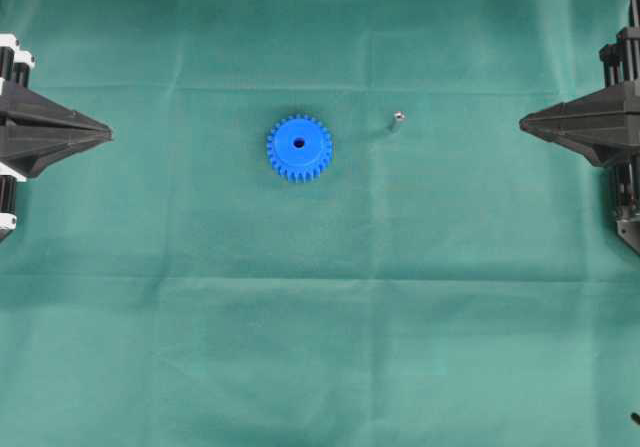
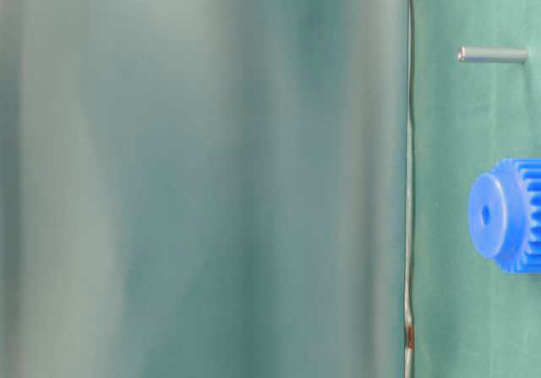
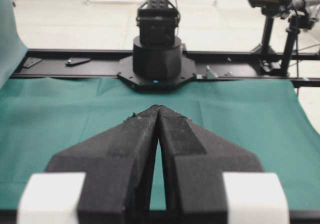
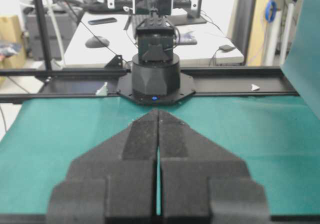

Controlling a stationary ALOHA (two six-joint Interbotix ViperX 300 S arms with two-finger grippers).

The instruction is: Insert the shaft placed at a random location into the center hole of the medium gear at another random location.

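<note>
Both tools closed, empty: left tool at 9 o'clock, right tool at 3. Medium gear mid-worktop; shaft stands approx 2 o'clock of it, apart. Risk: tiny pin tips/rolls if nudged off-center during grasp.

Medium gear flat on green-covered counter, just left of frame centre, center hole facing up. Shaft near, to its right, apart. Left tool and right tool at mid-edges, fingers together.
</note>
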